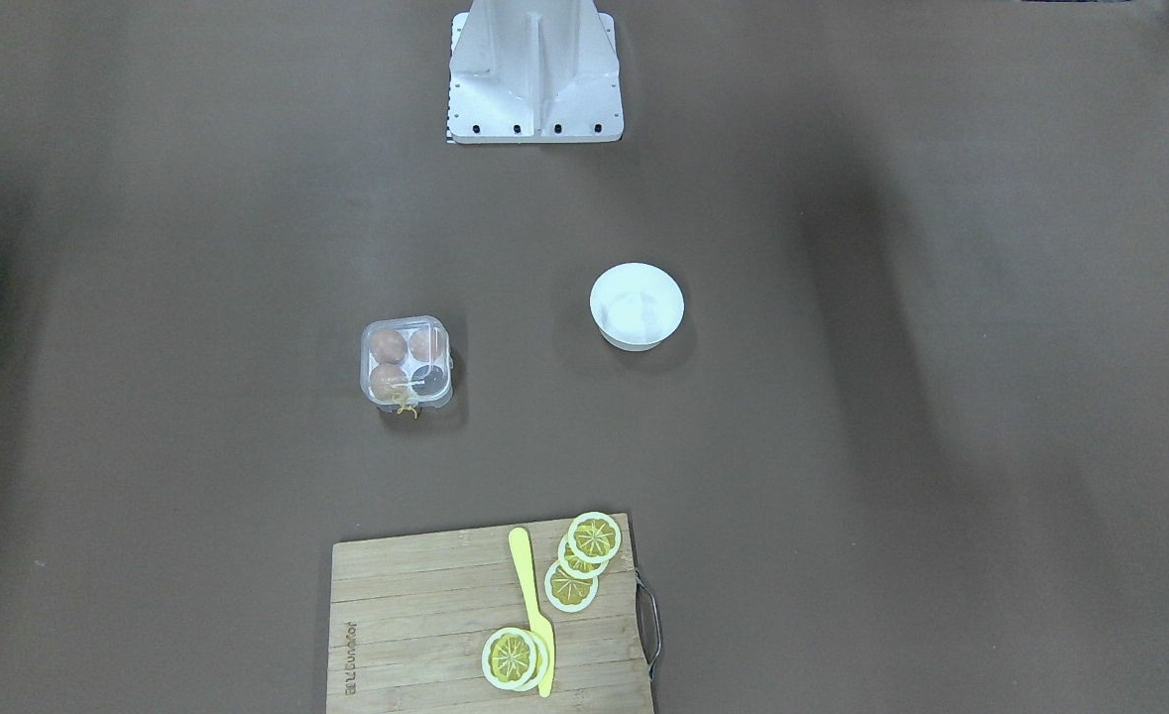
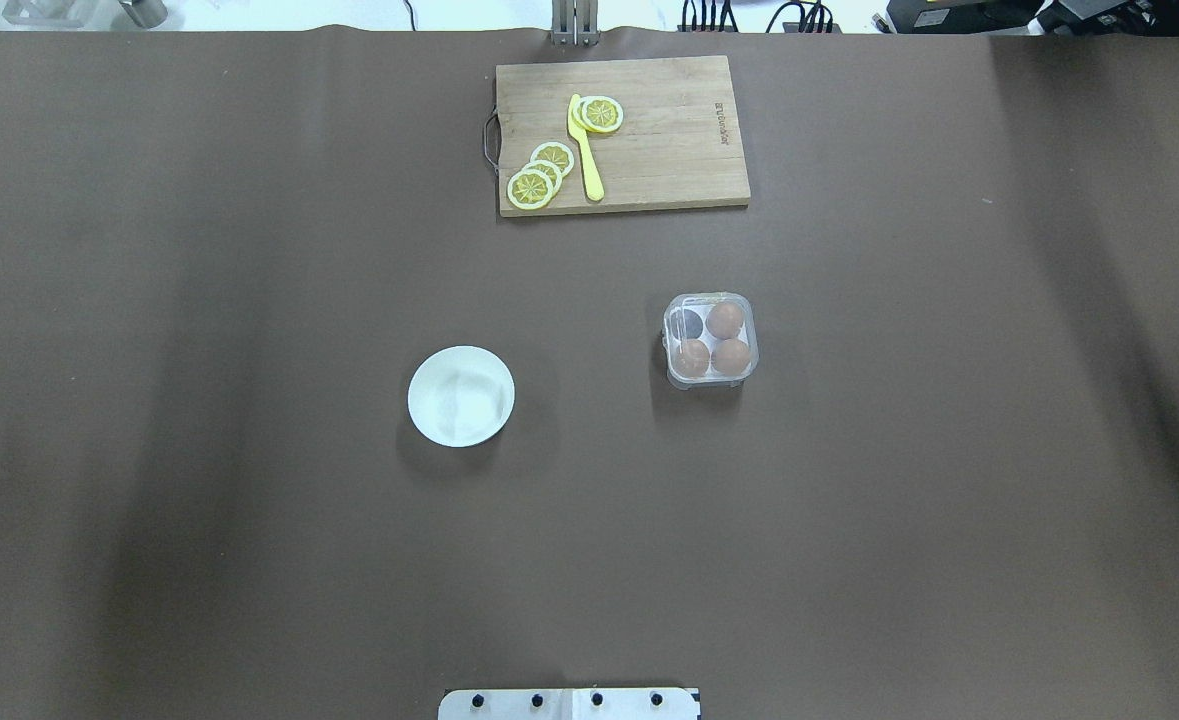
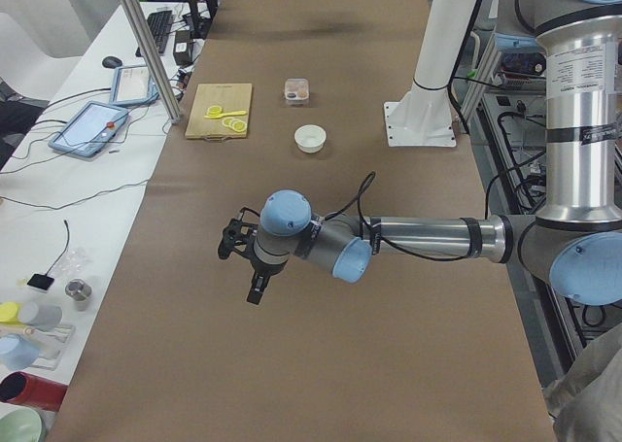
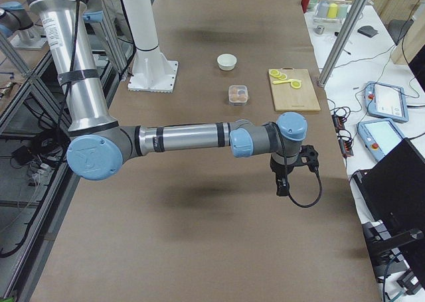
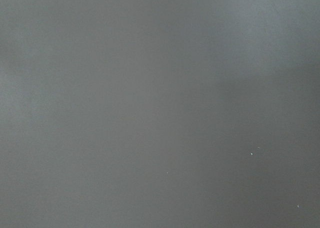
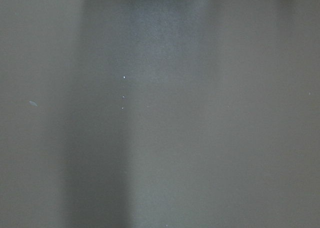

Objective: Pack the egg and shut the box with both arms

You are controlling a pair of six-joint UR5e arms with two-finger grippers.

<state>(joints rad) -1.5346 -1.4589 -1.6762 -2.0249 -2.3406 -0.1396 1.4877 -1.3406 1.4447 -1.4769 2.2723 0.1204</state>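
Clear box (image 2: 711,340) holding three brown eggs (image 2: 725,320) and one empty cup, near the middle of the tabletop (image 2: 249,250), a bit toward its right edge, white bowl (image 2: 461,396) near it, left tool (image 3: 253,285) over the left end, right tool (image 4: 282,184) over the right end, cannot tell if either is spread or pressed together

The counter (image 2: 249,300) is plain dull brown. The box (image 2: 709,298) is clear plastic over a pale tray, holding three tan-brown eggs (image 2: 731,356), with a yellow string (image 1: 406,408). The bowl (image 2: 461,396) is white. The cutting board (image 2: 669,150) is light wood, striped in planks. Its lemon slices (image 2: 530,188) are yellow, white-rimmed and spoke-patterned, and the knife (image 2: 585,150) is yellow. The left arm (image 3: 428,236) and right arm (image 4: 186,137) are silver-grey with pale blue caps.
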